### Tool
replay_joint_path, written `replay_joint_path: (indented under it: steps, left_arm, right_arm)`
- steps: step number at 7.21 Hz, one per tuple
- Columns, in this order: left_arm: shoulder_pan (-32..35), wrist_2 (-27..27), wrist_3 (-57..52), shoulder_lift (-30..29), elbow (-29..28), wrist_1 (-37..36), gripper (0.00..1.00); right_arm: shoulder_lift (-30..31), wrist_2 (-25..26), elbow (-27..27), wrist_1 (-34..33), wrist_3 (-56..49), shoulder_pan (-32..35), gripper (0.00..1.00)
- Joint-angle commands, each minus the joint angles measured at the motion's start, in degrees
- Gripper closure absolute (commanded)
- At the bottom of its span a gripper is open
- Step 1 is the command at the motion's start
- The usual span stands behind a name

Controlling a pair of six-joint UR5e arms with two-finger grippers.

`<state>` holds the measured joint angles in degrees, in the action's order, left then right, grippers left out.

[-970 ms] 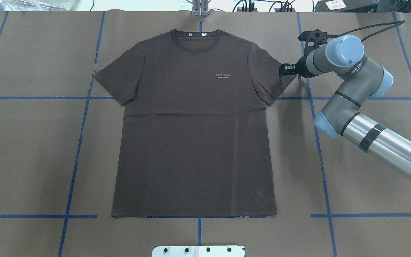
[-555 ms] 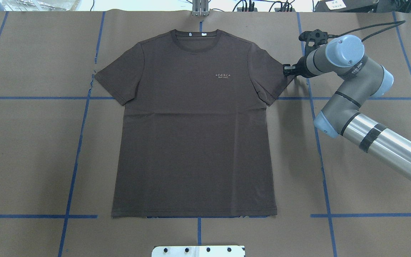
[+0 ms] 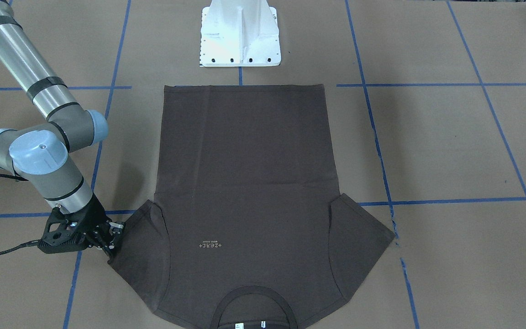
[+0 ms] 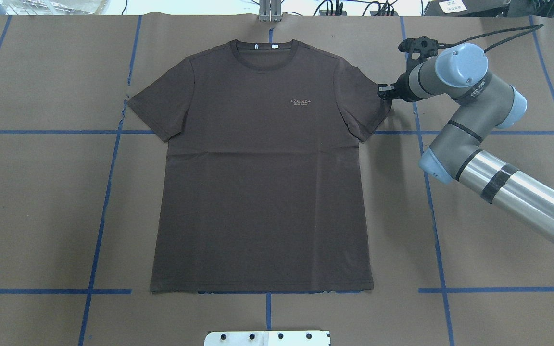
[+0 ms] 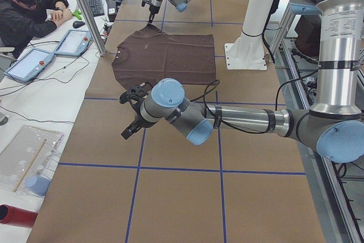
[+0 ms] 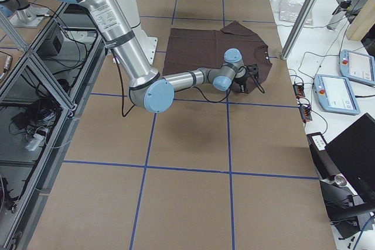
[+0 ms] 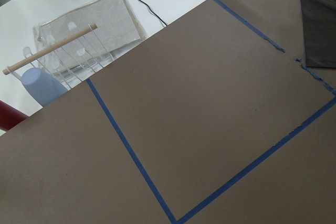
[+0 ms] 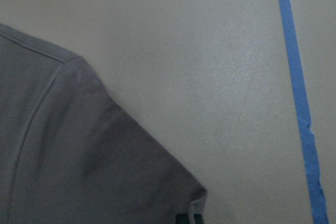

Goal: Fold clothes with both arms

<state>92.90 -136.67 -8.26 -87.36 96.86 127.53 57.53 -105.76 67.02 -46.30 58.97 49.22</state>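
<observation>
At the sleeve (image 4: 364,106) edge of the flat T-shirt (image 4: 258,192) sits the right tool (image 4: 382,91); its fingers are together on the cloth. Next it likely must fold that sleeve in.

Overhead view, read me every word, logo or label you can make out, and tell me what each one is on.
"+ZERC+", as best it reads: pale chest logo on the T-shirt.
Smaller line under that logo: too small to read.
Lettering on a joint of the right arm: blurred, unreadable.
White neck tags: no text legible.
</observation>
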Motion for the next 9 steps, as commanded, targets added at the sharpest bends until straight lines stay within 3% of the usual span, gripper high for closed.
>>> replay_joint_path:
  steps: [1,4,7,8,9]
  left_arm:
    - [0.00,0.00,-0.09,0.00,-0.09,0.00,0.00]
    - [0.00,0.00,0.00,0.00,-0.09,0.00,0.00]
    - [0.00,0.00,0.09,0.00,0.09,0.00,0.00]
    - [0.00,0.00,0.09,0.00,0.09,0.00,0.00]
    - [0.00,0.00,0.09,0.00,0.09,-0.09,0.00]
  right_arm:
    - [-2.24,0.11,1.53,-5.00,0.36,-0.09,1.00]
    - [-9.16,6.14,1.71,-12.03,7.79,-3.67,1.00]
    - [-13.14,14.24,0.40,-13.11,12.23,-9.31,1.00]
    - [-13.58,14.35,-0.30,-12.94,12.23,-9.49,0.76]
    - [-13.67,15.39,-0.66,-12.94,11.88,-10.10,0.01]
